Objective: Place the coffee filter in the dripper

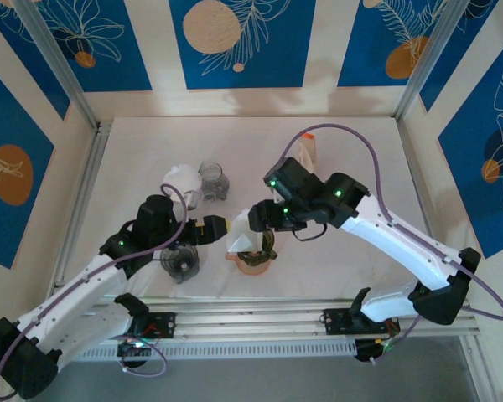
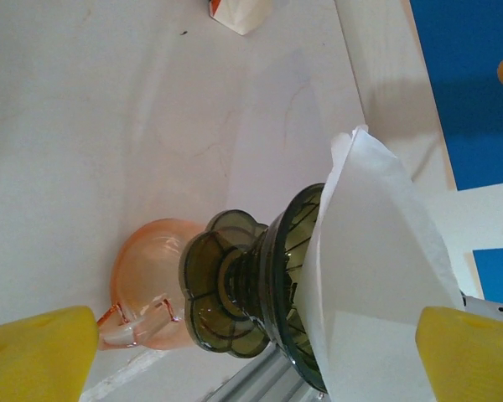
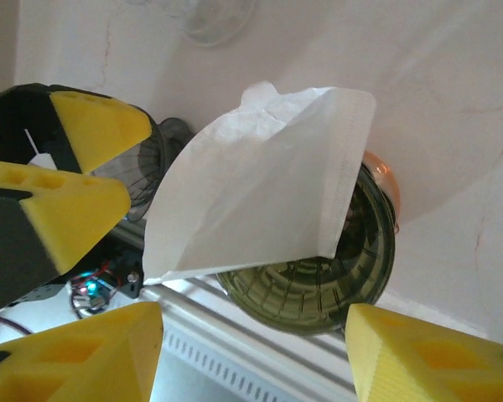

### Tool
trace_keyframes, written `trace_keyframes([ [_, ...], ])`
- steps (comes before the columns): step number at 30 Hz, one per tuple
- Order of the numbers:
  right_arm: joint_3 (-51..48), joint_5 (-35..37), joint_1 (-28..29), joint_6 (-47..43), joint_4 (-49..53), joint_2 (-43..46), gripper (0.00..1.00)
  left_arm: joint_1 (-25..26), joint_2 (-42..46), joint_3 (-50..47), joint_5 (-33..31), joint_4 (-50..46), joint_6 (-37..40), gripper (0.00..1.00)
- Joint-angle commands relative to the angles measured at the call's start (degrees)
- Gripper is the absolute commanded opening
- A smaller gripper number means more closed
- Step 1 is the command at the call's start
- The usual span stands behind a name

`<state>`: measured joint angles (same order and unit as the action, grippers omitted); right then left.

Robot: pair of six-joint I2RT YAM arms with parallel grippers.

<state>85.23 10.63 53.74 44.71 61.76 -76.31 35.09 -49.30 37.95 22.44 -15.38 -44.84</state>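
Note:
The white paper coffee filter leans in the mouth of the dark green glass dripper, with most of it sticking out past the rim. The dripper stands on an orange glass cup. In the right wrist view the filter covers the upper left of the dripper's ribbed bowl. My right gripper hangs open above it, touching nothing. My left gripper is open, its yellow fingers on either side of the dripper and filter, apart from both. The cup lies beyond.
A white jug and a clear glass stand behind the left arm. A dark glass vessel sits under its forearm. An orange-capped carton is at the back. A metal rail runs along the near edge.

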Motion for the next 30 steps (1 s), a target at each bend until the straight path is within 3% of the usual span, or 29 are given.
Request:
trace_keyframes([
  [1,-0.4,9.4,2.7,-0.3,-3.6,-1.2,0.62,0.7,0.7,2.2,-2.0,-1.1,0.8,0.97],
  [6,3.2,15.5,6.1,-1.1,-3.7,-5.3,0.63,0.7,3.8,2.2,-7.1,-5.9,1.5,0.96],
  [14,8.1,15.0,6.5,-1.7,1.0,-12.2,0.61,0.6,6.1,0.7,-7.6,-6.7,1.9,0.97],
  [17,8.9,14.9,6.8,-2.1,2.4,-13.0,0.55,0.6,5.4,0.8,-6.6,-5.9,1.9,0.97],
  [22,8.5,15.6,7.6,-2.7,3.5,-12.6,0.33,0.6,4.8,0.9,-5.7,-4.8,1.9,0.97],
  [30,6.1,16.9,7.8,-3.8,3.3,-10.8,0.09,0.6,3.7,0.8,-3.8,-2.9,1.0,0.97],
])
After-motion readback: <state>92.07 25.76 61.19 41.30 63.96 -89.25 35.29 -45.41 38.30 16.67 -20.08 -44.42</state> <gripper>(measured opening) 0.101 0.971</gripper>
